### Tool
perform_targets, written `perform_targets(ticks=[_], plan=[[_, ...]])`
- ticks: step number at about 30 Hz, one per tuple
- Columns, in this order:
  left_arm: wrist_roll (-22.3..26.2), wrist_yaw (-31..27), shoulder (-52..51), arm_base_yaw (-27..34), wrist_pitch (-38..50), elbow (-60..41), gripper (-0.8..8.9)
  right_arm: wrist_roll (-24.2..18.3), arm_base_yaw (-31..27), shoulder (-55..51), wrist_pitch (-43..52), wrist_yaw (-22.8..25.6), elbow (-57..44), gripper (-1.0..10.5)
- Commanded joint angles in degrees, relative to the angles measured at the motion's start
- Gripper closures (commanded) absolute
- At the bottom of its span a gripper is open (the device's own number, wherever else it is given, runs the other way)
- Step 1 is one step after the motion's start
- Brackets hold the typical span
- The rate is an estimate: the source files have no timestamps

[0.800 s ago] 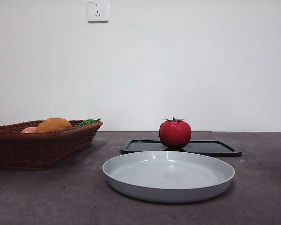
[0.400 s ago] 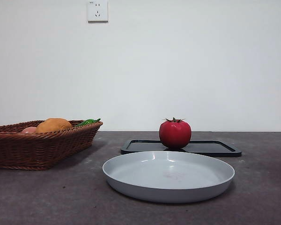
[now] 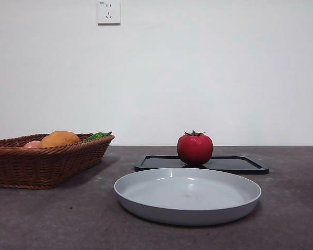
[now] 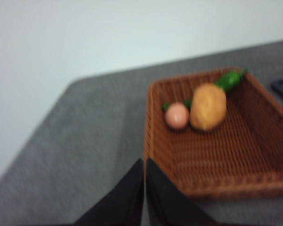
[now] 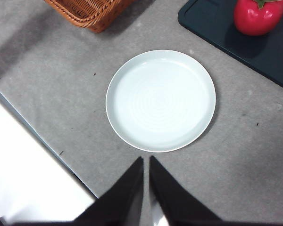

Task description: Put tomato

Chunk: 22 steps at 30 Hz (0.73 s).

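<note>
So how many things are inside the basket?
3: an orange fruit in the middle, a small pink fruit right beside it, and a green pepper behind them. More could be hidden underneath.

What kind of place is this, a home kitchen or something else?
Probably a lab test bench, not a kitchen: a bare white wall with only a socket, a plain grey table, and staged props, a tomato on a black tray.

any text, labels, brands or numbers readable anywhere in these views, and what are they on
No text can be read in any view.
Wall socket: a tiny dark mark at its top left corner, too small to read.
Tomato, black tray, grey plate, wicker basket: no label or print visible.
</note>
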Motion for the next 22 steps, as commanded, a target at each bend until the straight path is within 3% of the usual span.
perform_targets(ticks=[1, 22], plan=[[-1.6, -0.2, -1.8, 0.2, 0.7, -2.0, 8.06, 0.6, 0.6, 0.4, 0.5, 0.0, 0.5, 9.4], [-2.0, -0.2, -3.5, 0.2, -0.6, -7.8, 8.06, 0.6, 0.6, 0.4, 0.9, 0.0, 0.5, 9.4]])
